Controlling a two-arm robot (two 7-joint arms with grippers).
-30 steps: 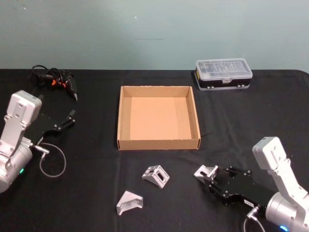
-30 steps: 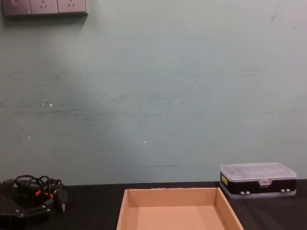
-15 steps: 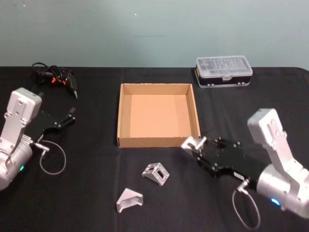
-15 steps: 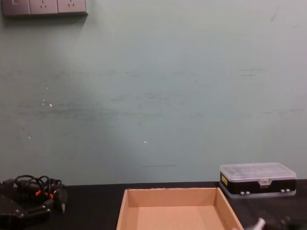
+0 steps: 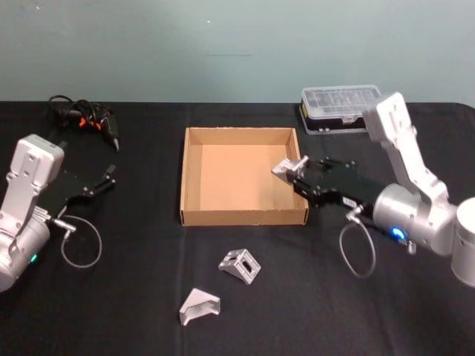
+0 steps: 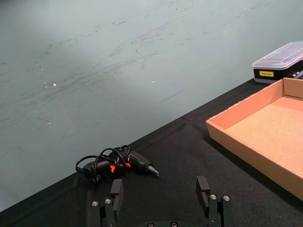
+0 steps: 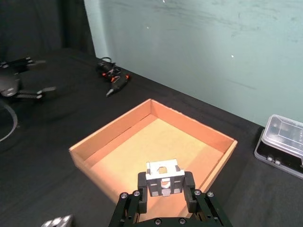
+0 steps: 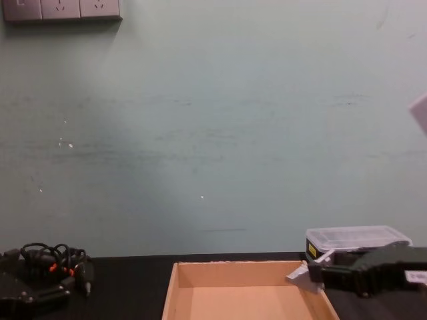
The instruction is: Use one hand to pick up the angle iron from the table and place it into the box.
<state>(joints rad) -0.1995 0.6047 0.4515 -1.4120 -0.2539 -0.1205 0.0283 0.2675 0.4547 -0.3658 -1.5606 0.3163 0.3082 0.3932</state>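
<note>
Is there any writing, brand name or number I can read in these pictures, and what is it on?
Nothing is legible.
Yellow label on the small black case: too small to read.
White label on the right pincer, which grips an angle iron over the box: blurred, unreadable.
Left pincer, open and parked at the left: no markings seen.
</note>
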